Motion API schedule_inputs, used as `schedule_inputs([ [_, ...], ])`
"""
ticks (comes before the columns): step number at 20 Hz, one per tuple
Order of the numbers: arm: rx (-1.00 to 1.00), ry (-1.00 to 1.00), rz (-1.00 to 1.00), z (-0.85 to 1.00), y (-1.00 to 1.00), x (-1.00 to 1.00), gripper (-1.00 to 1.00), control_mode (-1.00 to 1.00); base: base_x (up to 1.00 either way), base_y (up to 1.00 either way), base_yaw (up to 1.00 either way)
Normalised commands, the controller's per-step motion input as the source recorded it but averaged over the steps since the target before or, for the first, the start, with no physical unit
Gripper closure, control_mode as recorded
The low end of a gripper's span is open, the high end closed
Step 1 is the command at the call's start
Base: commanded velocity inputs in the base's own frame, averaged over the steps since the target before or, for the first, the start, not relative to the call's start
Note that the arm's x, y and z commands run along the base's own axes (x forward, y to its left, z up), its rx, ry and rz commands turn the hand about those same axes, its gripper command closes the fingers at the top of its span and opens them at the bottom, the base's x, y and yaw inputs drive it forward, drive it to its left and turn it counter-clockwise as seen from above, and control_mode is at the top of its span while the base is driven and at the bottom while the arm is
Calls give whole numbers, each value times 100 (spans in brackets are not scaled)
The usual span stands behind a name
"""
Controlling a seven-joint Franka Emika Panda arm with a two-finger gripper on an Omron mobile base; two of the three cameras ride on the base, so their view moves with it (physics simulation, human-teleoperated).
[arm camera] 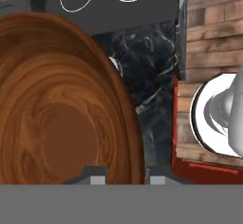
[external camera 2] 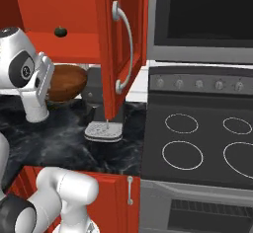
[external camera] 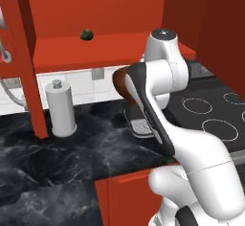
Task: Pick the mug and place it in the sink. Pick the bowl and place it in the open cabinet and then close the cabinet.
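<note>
bowl held up over the surface
the claw (arm camera: 125,180) grips the rim of the wide brown grained bowl (arm camera: 57,109), filling the frame's left, above the dark marbled surface (arm camera: 147,66).

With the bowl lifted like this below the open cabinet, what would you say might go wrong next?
1. The end effector pinches only the rim of the wide bowl, so it might slip or tilt.
2. The bowl hangs below the cabinet shelf and may strike its front edge while rising.
3. The small green object on the shelf could get knocked.
</note>
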Motion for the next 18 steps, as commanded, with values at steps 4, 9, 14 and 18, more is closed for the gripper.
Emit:
schedule_inputs([
  [4, 0, 0, 0, 0, 0, 0, 100, 100, 43, 3, 0],
  [9, 0, 0, 0, 0, 0, 0, 100, 100, -21, 36, 0],
  [14, 0, 0, 0, 0, 0, 0, 100, 100, -66, 1, 0],
  [18, 0, 0, 0, 0, 0, 0, 100, 100, -99, -5, 0],
])
